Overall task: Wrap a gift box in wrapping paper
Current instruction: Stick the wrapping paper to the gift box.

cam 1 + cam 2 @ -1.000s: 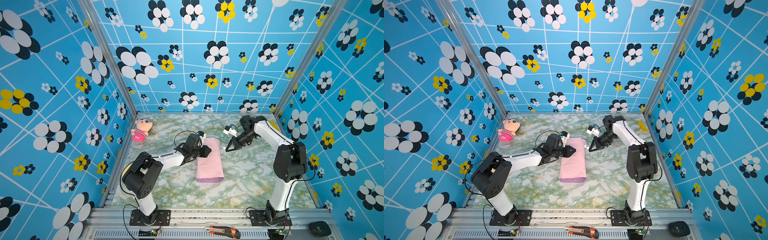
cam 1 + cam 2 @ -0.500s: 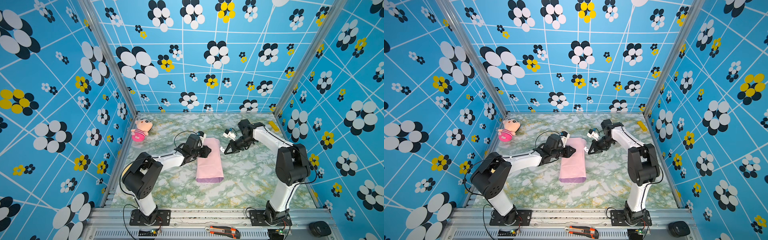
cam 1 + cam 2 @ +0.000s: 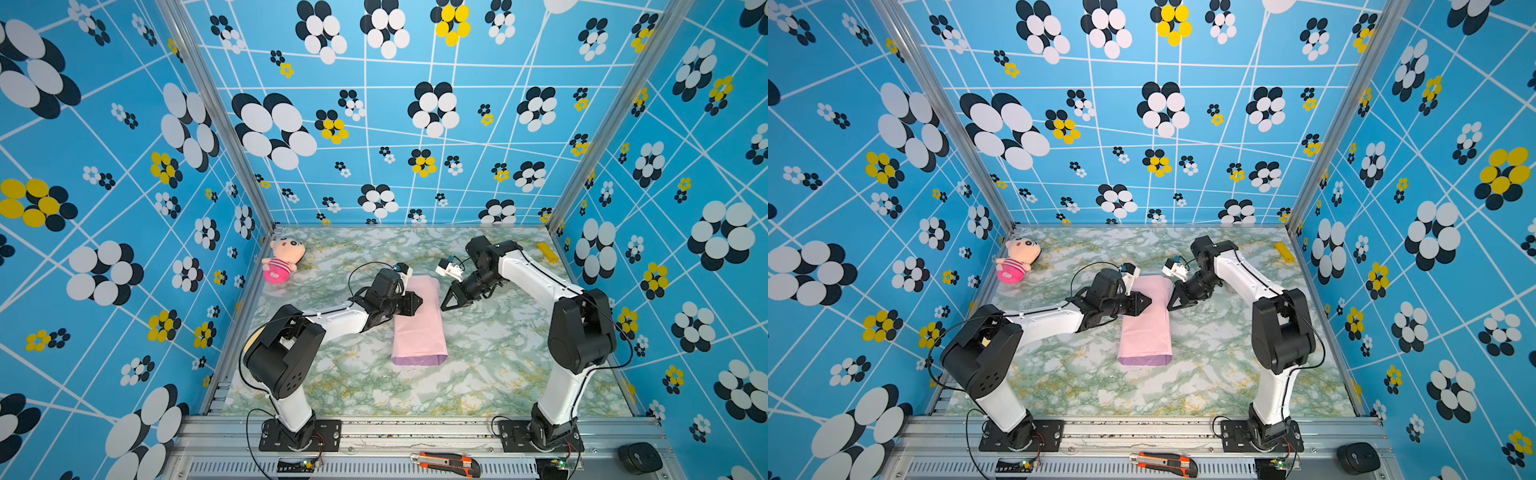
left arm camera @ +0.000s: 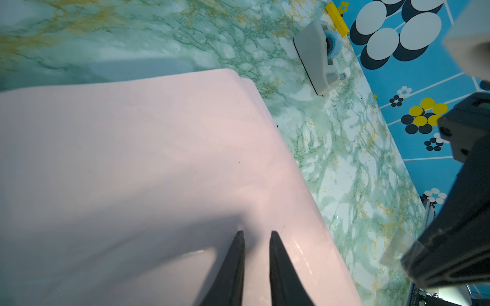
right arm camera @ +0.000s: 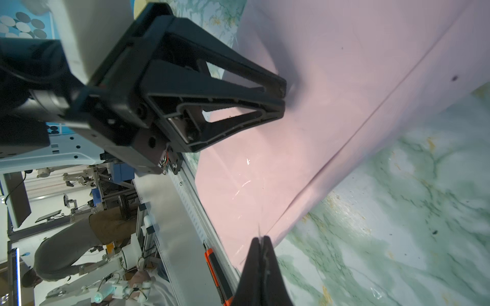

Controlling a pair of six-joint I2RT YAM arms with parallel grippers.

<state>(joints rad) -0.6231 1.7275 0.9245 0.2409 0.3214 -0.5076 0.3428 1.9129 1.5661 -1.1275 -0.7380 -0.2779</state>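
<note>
— Pale pink is shown on the outside of the wrapping paper (image 3: pixel 417 328), which is folded into 1 long tube on the bench (image 3: pixel 498 365). How is its long axis laid?

— From the near edge of the bench towards the back wall. At the near end the lilac face is shown at the tube's mouth.

— Is the gift box seen inside?

— No, no box is shown in any view. It is judged to be enclosed under the far half, where the paper is pressed from above by the left gripper (image 3: pixel 417 301).

— How are its fingers set?

— In the left wrist view the 2 fingers (image 4: pixel 236 265) are held slightly apart, tips on the paper, with nothing clamped between them.

— And the right gripper (image 3: pixel 444 306)?

— Its fingers are closed together on what is taken for a strip of clear tape (image 4: pixel 395 251). It is held just beside the tube's right long edge, level with the left gripper and clear of the paper.

— What is the coming move turned on?

— The overlap edge (image 5: pixel 371 119), which is run along the long axis close to that right side. The right arm is the nearer free one, so the strip is probably to be carried leftwards across it.

— Any other container?

— A tape dispenser (image 4: pixel 315 55) is stood apart, towards the far right of the bench. A pale blue roll appears to be held in it.
</note>
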